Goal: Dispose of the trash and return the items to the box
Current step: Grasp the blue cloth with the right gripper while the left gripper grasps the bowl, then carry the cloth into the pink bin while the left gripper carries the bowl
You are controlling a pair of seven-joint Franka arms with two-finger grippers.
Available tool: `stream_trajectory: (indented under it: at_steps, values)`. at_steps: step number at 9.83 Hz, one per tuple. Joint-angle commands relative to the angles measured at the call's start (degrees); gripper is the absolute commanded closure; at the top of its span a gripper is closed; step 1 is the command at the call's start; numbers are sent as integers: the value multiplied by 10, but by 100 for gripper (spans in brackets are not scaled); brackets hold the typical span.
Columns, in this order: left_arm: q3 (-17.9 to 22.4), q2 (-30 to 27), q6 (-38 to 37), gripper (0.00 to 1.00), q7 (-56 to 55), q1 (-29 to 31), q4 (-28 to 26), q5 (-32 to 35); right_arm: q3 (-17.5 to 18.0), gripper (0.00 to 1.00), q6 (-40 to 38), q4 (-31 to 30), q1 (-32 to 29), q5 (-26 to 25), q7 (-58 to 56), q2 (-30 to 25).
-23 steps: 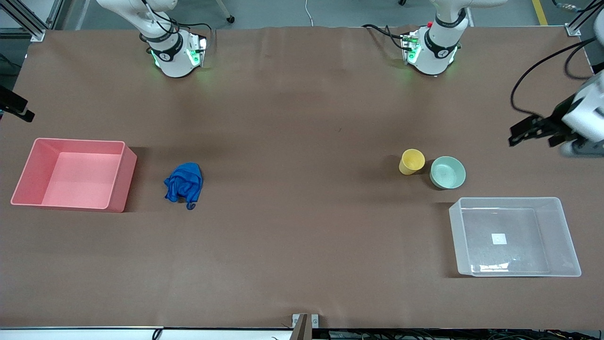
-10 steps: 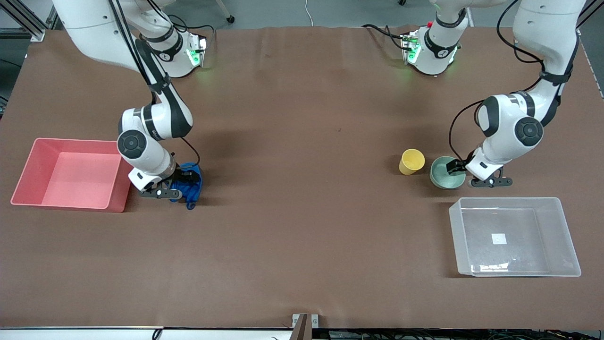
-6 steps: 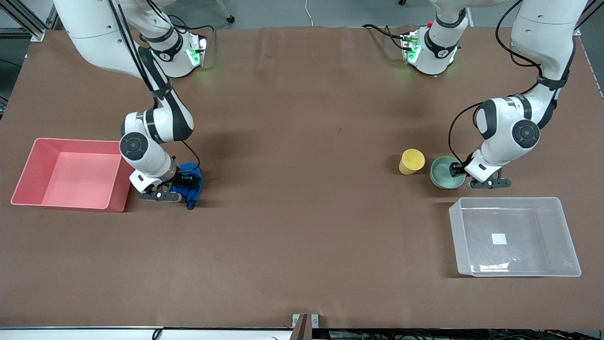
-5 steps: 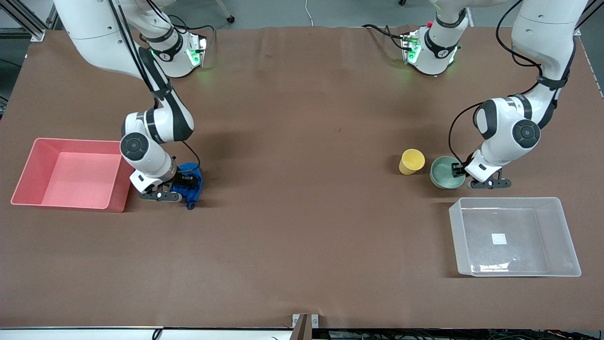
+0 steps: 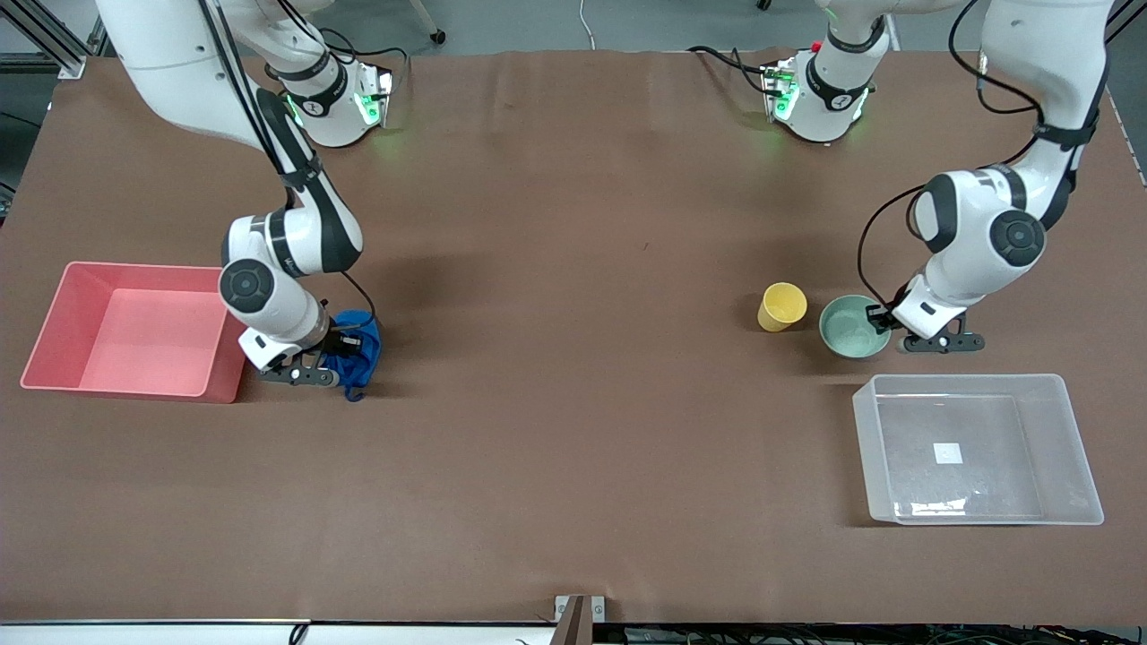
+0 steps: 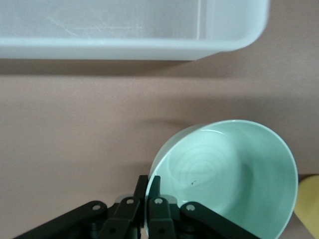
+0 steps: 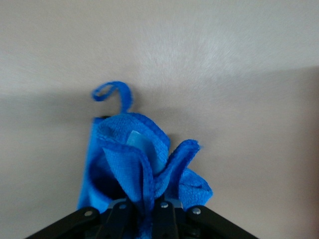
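Toward the right arm's end of the table stands the pink bin (image 5: 134, 330), open side up. Just beside it, the right gripper (image 5: 345, 345) is down at the blue cloth (image 5: 356, 352); the right wrist view shows its fingers (image 7: 160, 210) pinched together on a fold of the cloth (image 7: 144, 167), which bunches upward between them with a loose loop trailing off one edge. The cloth sits between the bin and the middle of the brown table surface (image 5: 573, 376). Toward the left arm's end, the yellow cup (image 5: 781, 306) stands upright, and the mint-green bowl (image 5: 853, 327) lies just beside it. The left gripper (image 5: 875, 313) is at the bowl's rim on the side away from the cup; in the left wrist view the fingers (image 6: 154, 199) are clamped across the rim, one inside and one outside the bowl (image 6: 224, 174), with the cup's edge (image 6: 309, 204) showing beside it. The clear box (image 5: 977, 448) rests nearer to the front camera than the bowl, close by but apart from it, a white sticker (image 5: 948, 453) on its bottom.
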Motion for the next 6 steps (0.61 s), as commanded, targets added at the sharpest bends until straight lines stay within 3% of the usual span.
stream_trajectory:
  at_steps: [1,2,3,5,6]
  values:
    - [-6,-25,-52,99,9,4,30,2,2,100,-248,173,-34,-5,0,-33]
    - [-4,-23,-85,99,9,3,73,1,2,100,-330,250,-64,-12,-26,-32]
    - [-2,-16,-119,99,9,3,122,-1,2,100,-355,268,-102,-38,-93,-45]
    - [5,41,-169,99,28,3,241,-29,2,99,-346,245,-195,-81,-229,-56]
    - [22,84,-178,100,35,3,300,-41,2,98,-301,220,-244,-83,-290,-54]
